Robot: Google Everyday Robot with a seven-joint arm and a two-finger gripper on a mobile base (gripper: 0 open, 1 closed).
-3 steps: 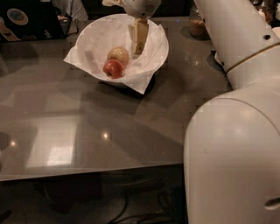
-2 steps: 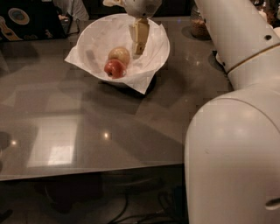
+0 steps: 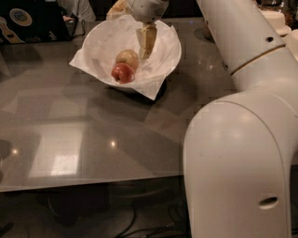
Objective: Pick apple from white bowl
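The white bowl (image 3: 170, 56) stands at the back of the grey table, lined with crumpled white paper (image 3: 149, 86) whose corners hang over the rim. In it lie a red apple (image 3: 123, 73) and, touching it just behind, a paler yellowish apple (image 3: 127, 57). My gripper (image 3: 145, 46) hangs above the bowl, just to the right of the pale apple and above the paper. It holds nothing that I can see.
My white arm (image 3: 242, 139) fills the right side and hides that part of the table (image 3: 70, 139). A dark laptop with stickers (image 3: 23, 21) is at the back left, with a person (image 3: 79, 7) behind it. White stacked items (image 3: 275, 19) are at the back right.
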